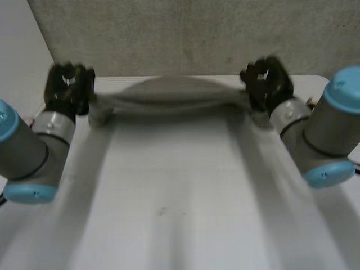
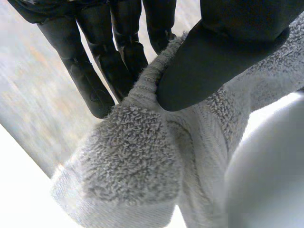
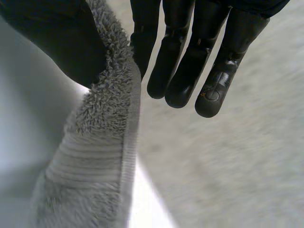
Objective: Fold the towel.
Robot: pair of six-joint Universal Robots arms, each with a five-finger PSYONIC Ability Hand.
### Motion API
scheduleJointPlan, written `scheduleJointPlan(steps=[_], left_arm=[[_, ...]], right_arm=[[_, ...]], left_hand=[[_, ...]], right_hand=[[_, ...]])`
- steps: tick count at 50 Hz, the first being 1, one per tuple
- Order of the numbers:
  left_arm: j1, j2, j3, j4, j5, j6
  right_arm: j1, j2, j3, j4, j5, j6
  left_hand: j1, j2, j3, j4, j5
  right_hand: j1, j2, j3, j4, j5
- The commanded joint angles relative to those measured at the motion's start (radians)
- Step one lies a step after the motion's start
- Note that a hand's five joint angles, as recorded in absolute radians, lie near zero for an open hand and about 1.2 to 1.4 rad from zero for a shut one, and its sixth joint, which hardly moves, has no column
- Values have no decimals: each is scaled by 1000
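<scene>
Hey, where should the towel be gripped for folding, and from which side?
At its two ends, one hand from each side, as now: the left hand and right hand each pinch a hemmed end of the towel between thumb and fingers. The thick hem likely gives a firm hold, and end grips pull it straight.

so the towel point(image 1: 169, 97) runs sideways across the far side of the table point(image 1: 169, 191). left hand point(image 1: 68, 87) is at its left end, right hand point(image 1: 265, 83) at its right end, each end sitting between thumb and fingers. a panel point(image 1: 197, 34) stands right behind the table, and both arms reach in from the near corners
</scene>
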Motion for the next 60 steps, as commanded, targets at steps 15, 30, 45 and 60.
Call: scheduleJointPlan(steps=[15, 30, 45, 60], left_arm=[[-3, 36, -183, -156, -1, 140], [0, 50, -194, -163, -1, 142], [1, 50, -197, -165, 0, 140], [-2, 48, -200, -166, -3, 137]], right_arm=[[-109, 106, 87, 269, -93, 307], [-213, 132, 84, 250, -190, 448], [-229, 174, 53, 249, -197, 626], [-227, 246, -16, 235, -194, 692]], left_hand=[[214, 179, 180, 179, 189], [214, 179, 180, 179, 189], [214, 179, 180, 179, 189], [214, 179, 180, 179, 189]], right_hand=[[-456, -536, -555, -562, -488], [-444, -525, -543, -551, -477], [-550, -630, -649, -656, -583], [304, 224, 205, 198, 272]])
